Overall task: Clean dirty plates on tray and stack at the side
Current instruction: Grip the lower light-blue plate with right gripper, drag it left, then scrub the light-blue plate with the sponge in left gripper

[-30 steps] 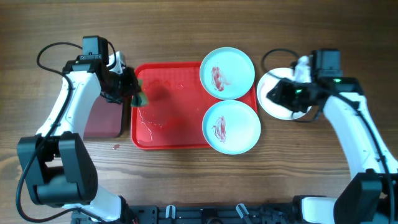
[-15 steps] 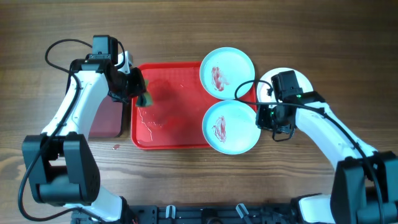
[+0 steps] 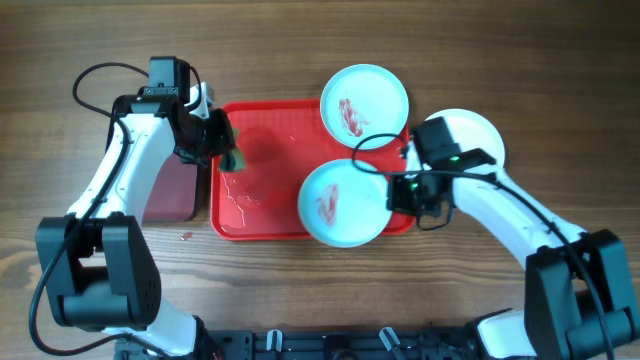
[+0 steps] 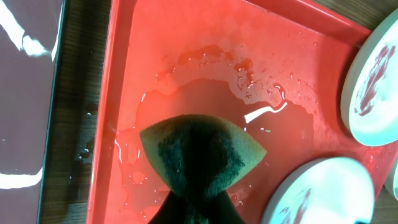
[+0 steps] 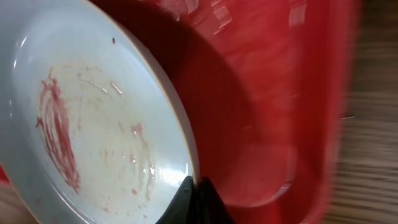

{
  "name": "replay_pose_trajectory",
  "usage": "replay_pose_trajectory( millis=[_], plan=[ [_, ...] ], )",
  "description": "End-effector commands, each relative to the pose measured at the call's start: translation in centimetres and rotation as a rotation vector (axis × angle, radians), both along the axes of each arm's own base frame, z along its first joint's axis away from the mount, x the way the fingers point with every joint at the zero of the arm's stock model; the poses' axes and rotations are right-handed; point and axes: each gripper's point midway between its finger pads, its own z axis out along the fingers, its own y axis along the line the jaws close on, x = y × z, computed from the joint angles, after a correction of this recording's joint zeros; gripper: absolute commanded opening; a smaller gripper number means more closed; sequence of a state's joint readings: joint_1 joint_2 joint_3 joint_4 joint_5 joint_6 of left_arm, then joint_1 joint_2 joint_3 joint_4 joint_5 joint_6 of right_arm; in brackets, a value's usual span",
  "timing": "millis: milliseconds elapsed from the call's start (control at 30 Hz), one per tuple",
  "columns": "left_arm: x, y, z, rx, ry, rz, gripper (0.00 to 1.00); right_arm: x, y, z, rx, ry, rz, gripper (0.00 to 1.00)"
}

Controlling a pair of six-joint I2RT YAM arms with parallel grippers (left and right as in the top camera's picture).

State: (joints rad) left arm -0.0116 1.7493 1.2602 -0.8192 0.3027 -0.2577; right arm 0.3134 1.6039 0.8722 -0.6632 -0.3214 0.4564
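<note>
Light blue and smeared with red, the near plate (image 3: 343, 203) lies over the near right part of the red tray (image 3: 275, 180) and overhangs its near rim. Your right gripper (image 3: 400, 190) is clenched on that plate's right edge, the thin rim pinched between the fingertips. Keep the pinch firm and the plate low and level. The hold is on one edge only, so a quick swing would likely twist it loose.

Farther in, your left gripper (image 3: 224, 148) is clamped on the green sponge (image 4: 199, 152), above the tray's wet left side. Bring plate and sponge together over the tray so drips stay inside, then wipe across the smear.

Beyond, the second blue plate (image 3: 364, 98), also smeared, lies at the tray's far right corner. The white plate (image 3: 478, 132) rests on the bench (image 3: 300, 40) just right of the tray, probably the stacking spot.
</note>
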Motion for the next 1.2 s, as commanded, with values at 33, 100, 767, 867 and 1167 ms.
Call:
replay_pose_trajectory(
  millis=[33, 100, 767, 867, 1167],
  plan=[
    [-0.1, 0.0, -0.1, 0.006, 0.004, 0.010, 0.04, 1.8, 5.7, 2.3, 0.140, -0.057, -0.027, 0.04],
    [-0.1, 0.0, -0.1, 0.006, 0.004, 0.010, 0.04, 3.4, 7.9, 2.5, 0.133, -0.146, -0.071, 0.04],
    [-0.9, -2.3, -1.0, 0.007, 0.009, -0.058, 0.04, 4.4, 12.4, -2.3, 0.095, -0.078, -0.006, 0.04],
    [-2.1, -3.4, -2.7, 0.011, 0.026, -0.100, 0.04, 4.7, 12.7, -2.1, 0.106, -0.094, -0.004, 0.04],
    [-5.4, -2.6, -7.9, 0.087, 0.024, -0.239, 0.04, 4.8, 13.4, -1.7, 0.145, -0.112, 0.040, 0.04]
  ],
)
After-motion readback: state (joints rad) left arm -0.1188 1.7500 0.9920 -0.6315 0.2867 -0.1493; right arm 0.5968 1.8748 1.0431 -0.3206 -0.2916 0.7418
